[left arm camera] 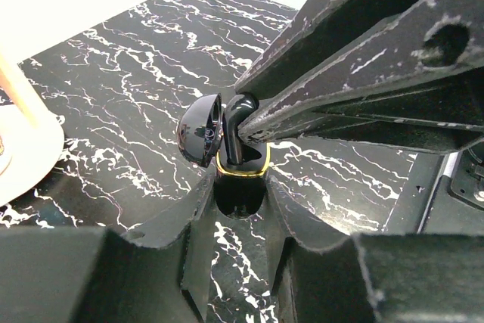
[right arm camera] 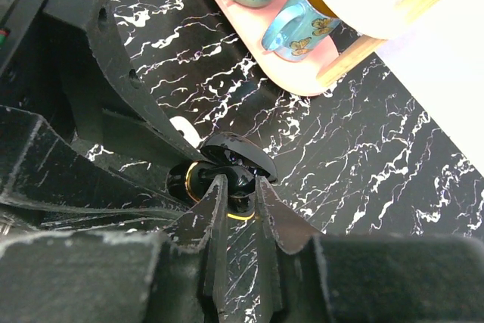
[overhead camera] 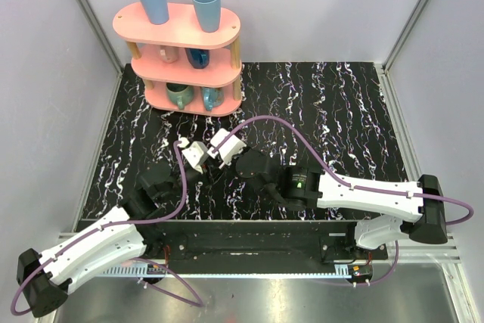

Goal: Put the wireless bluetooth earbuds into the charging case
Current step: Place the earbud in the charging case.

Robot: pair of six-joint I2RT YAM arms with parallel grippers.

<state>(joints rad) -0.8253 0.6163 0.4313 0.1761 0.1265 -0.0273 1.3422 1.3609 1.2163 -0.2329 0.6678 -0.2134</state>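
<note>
With the left claw point(left arm camera: 240, 203) clamping the charging case point(left arm camera: 242, 168), the right claw point(right arm camera: 240, 187) is pinching an earbud point(left arm camera: 237, 120), needing a straight, gentle seating.

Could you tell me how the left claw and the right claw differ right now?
The left claw grips the charging case; the right claw pinches a black earbud. The left claw clamps the case's base from the sides; the right claw reaches over its open top. Both are shut.

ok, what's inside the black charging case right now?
Glossy black earbud, pinched by the right tool, pokes into the open gold-rimmed black clamshell charging case. Tool and bud cover the inside below; second bud not visible.
</note>
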